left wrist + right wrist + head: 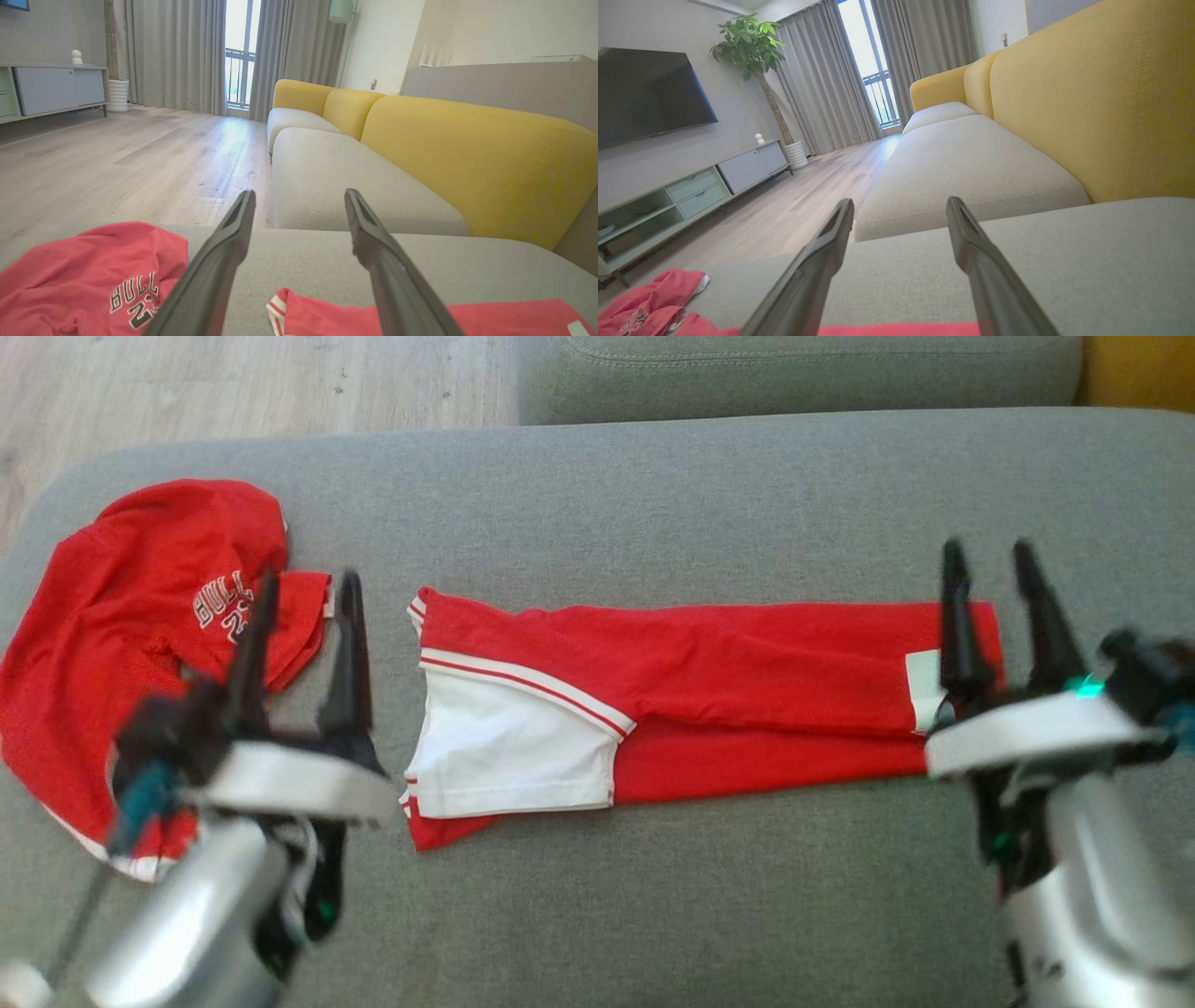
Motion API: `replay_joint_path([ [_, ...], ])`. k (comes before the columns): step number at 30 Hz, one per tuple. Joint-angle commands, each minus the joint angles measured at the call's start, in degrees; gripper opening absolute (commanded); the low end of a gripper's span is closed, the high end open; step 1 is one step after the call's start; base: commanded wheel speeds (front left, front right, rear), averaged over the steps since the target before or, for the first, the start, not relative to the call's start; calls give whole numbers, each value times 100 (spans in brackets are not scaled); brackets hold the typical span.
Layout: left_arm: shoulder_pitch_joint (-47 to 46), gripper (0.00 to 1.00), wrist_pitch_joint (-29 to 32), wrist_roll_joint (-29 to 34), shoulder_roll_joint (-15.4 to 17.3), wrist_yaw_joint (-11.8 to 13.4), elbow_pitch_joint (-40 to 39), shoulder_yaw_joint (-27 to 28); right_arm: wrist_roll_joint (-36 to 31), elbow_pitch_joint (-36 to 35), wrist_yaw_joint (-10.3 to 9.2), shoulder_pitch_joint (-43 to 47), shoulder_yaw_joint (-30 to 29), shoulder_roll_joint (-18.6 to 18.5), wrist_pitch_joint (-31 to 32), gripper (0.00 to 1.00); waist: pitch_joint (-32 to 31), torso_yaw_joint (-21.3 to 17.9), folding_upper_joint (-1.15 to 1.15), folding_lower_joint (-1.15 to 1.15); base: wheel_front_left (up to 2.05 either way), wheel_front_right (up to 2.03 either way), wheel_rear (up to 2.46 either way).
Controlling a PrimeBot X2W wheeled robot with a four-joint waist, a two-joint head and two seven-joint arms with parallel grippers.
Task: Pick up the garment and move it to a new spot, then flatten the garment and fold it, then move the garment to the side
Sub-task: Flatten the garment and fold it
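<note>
1. Red shorts (747,653) lie long and narrow across the middle of the grey seat (653,485) in the head view. They are folded lengthwise, with a white panel (509,747) at the robot's left end and a white label (922,686) at the right end. A crumpled jersey (140,616) lies apart from them, further left. The left jaws hang spread wide over the gap between jersey and shorts, holding nothing. The right jaws stand equally wide over the labelled end, also empty. The cloth looks thin, light and limp, so I judge it would sag and fall out of its fold if lifted by one point. A hold at both ends at once suits it better
2. Grey seat fabric shows bare between the two splayed fingers (219,270) in the left wrist view. The striped hem (278,308) of the shorts lies low between the two fingers, and the jersey sits at lower left. The hem is doubled and stitched, so it is probably the firmest bite at this end. The pinch should go through every layer and stay clear of the jersey
3. Dark fingers (812,266) in the right wrist view also stand far apart with nothing between them, and a thin red strip of the shorts runs along the bottom edge. The labelled end is likely the thicker waistband, so it is a good place to grip. The smooth fabric may slip from a shallow pinch
</note>
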Motion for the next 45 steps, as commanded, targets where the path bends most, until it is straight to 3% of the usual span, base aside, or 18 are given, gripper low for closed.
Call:
replay_joint_path([
  [1,158,100,-50,326,-53,-70,-109,546,-191,-230,42,55,65,129,-184,100,-15,13,0,0,0,0,0],
  [7,1176,100,-51,1333,-939,-627,206,1459,-418,-42,42,581,-196,431,-487,100,-88,12,0,0,0,0,0],
  [12,1450,100,-52,1902,-1440,-1199,495,2096,-241,83,42,634,-116,450,-587,100,-69,-9,0,0,0,0,0],
  [22,1306,100,-52,2487,-1844,-1780,718,2490,-690,702,42,247,-764,451,-368,100,210,110,0,0,0,0,0],
  [28,1215,100,-52,2709,-2049,-2054,912,2590,-1057,1790,42,-188,-1708,451,-63,100,368,229,0,0,0,0,0],
  [33,1164,100,-52,2838,-2173,-2202,1026,2705,-1250,2631,42,-456,-2119,452,-86,100,428,280,0,0,0,0,0],
  [39,1158,100,-52,2958,-2268,-2320,1104,2828,-1113,3593,42,-751,-2041,452,-180,100,484,266,0,0,0,0,0],
  [40,1156,100,-52,2975,-2283,-2334,1111,2847,-1061,3737,42,-797,-1965,452,-195,92,493,260,0,0,0,0,0],
  [41,1152,100,-52,2992,-2297,-2347,1119,2864,-1008,3861,42,-843,-1886,452,-223,35,501,254,0,0,0,0,0],
  [42,1147,100,-52,3009,-2309,-2360,1131,2880,-962,3962,42,-888,-1794,452,-262,0,507,247,0,0,0,0,0],
  [45,1121,100,-52,3051,-2335,-2393,1159,2938,-859,4190,42,-989,-1595,452,-372,0,507,219,0,0,0,0,0],
])
